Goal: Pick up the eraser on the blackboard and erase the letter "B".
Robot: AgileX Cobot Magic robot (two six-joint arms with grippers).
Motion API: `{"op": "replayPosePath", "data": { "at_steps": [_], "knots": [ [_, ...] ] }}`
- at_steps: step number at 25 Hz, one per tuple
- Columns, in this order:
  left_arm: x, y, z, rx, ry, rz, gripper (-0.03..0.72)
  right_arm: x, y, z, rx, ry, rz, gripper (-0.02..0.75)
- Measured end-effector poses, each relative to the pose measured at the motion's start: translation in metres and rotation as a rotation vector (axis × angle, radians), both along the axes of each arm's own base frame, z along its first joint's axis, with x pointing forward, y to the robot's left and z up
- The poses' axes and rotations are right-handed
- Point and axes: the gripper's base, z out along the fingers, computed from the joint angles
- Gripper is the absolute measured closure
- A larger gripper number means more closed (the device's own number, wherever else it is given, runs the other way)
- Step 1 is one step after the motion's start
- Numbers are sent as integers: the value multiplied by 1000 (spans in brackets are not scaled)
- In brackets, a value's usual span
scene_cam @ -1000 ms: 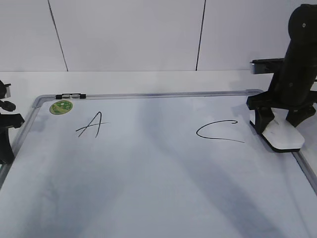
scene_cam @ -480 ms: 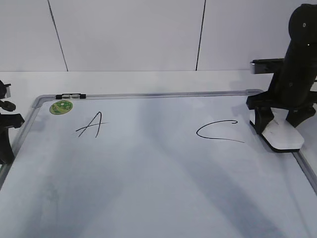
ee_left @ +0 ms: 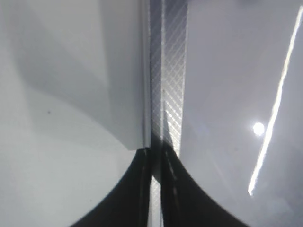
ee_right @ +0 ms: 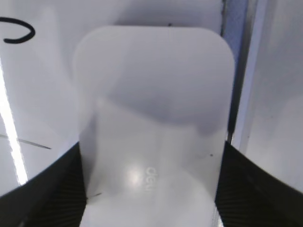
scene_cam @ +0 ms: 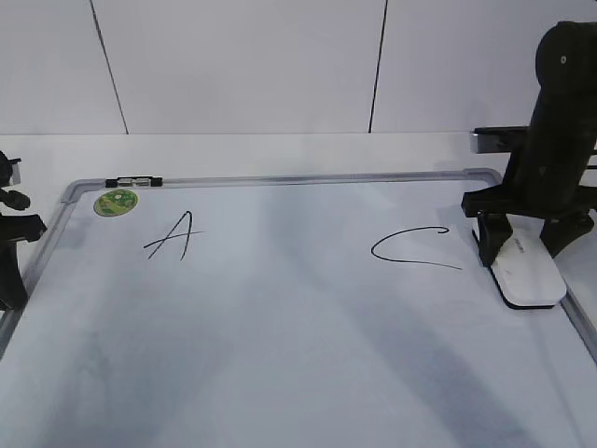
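The right gripper (scene_cam: 527, 250) straddled the eraser (scene_cam: 525, 272) with jaws closed on it, at the blackboard's (scene_cam: 280, 317) right edge; letting go carelessly could nudge it onto the frame.

A pale grey-white wall (scene_cam: 242, 65) fills the upper part of the exterior view, divided into panels by two thin dark seams (scene_cam: 109, 65), the left one slanting, the right one nearly vertical. Below it runs a white tabletop (scene_cam: 280, 154), meeting the wall in a straight horizontal line. Lighting is soft and even from above, casting broad, diffuse grey shadows. In the left wrist view, a bright round glint (ee_left: 258, 128) and a long thin streak of reflected light (ee_left: 274, 101) appear.
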Motion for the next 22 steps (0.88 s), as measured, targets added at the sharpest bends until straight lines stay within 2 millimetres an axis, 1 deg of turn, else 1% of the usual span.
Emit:
{"op": "replayPosePath", "data": {
  "at_steps": [22],
  "knots": [
    [-1,-1,0,-7,10,2,672,-2,-2,0,-20,18,6,192]
  ]
}}
